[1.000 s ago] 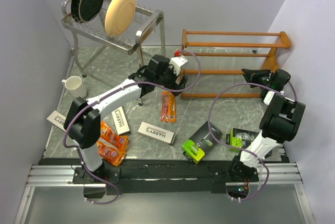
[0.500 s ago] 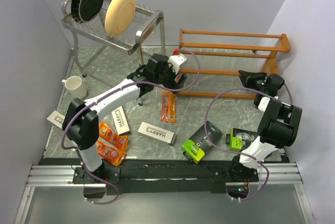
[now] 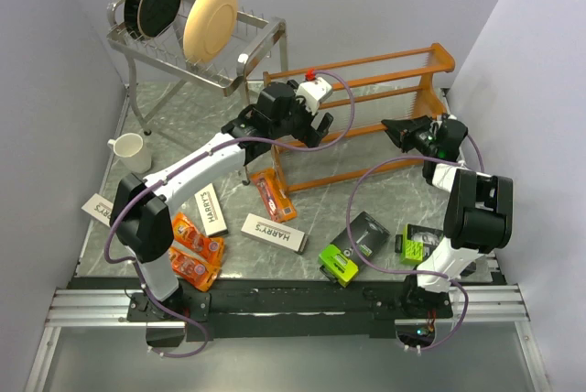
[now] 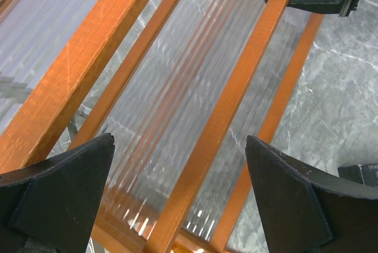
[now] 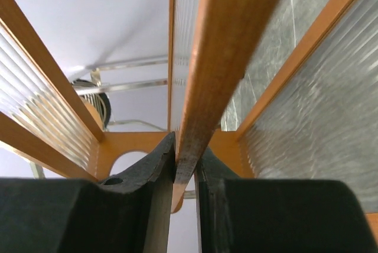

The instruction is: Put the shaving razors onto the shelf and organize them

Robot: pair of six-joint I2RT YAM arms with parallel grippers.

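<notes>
While right fingers [image 5: 147,206] clamp it — shelf [image 3: 366,67] swung left (skewed).

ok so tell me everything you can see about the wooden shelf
The shelf is an orange-brown wooden rack: three tiers of long rails with thin pale slats between them, and end panels with a rounded cutout. It stands on the marble-look table at a slant, its left end nearer the arms. The right gripper is shut on one rail; the open left gripper hovers over it without touching.
</notes>
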